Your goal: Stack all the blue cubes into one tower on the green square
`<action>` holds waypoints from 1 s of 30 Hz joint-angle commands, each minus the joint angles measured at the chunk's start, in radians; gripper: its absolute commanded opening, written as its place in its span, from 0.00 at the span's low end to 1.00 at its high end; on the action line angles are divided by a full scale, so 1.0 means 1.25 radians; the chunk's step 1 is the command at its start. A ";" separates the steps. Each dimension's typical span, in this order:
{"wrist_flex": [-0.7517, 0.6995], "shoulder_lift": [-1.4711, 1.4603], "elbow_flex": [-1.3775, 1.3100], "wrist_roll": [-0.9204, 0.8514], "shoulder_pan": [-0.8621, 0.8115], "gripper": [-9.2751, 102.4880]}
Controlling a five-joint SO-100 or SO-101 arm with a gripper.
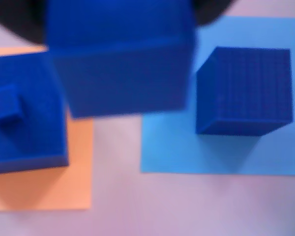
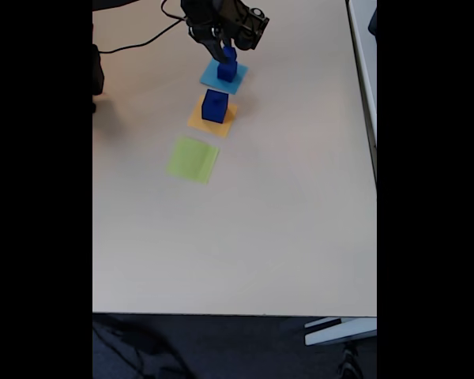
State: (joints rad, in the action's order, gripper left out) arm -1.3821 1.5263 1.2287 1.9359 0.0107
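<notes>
In the fixed view my gripper (image 2: 228, 54) hangs over the light blue paper, shut on a blue cube (image 2: 230, 54) held off the table. In the wrist view that cube (image 1: 120, 59) looms large and blurred at top centre. Below it another blue cube (image 1: 246, 91) (image 2: 226, 72) stands on the light blue square (image 1: 187, 152). A further blue cube (image 1: 34, 132) (image 2: 214, 106) sits on the orange square (image 1: 49, 187), with a small blue cube (image 1: 7, 105) on its top. The green square (image 2: 193, 159) lies bare, nearer the camera in the fixed view.
The three paper squares run in a diagonal line on a pale table (image 2: 284, 221). A black cable (image 2: 142, 41) trails at the far left by the arm's base. The table's near edge borders dark floor, and its right edge a pale surface.
</notes>
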 commanded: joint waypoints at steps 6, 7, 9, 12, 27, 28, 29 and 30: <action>0.027 -0.108 -0.115 0.032 0.077 0.08; 0.027 -0.121 -0.121 0.032 0.083 0.08; 0.020 -0.150 -0.139 0.020 0.092 0.08; -0.013 -0.191 -0.173 0.005 0.104 0.08; -0.112 -0.315 -0.271 0.027 0.131 0.08; -0.113 -0.323 -0.280 0.036 0.133 0.08; -0.114 -0.330 -0.285 0.053 0.136 0.08; -0.113 -0.336 -0.290 0.067 0.139 0.08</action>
State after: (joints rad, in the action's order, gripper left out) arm -1.5156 1.0999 0.9342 1.9788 0.1733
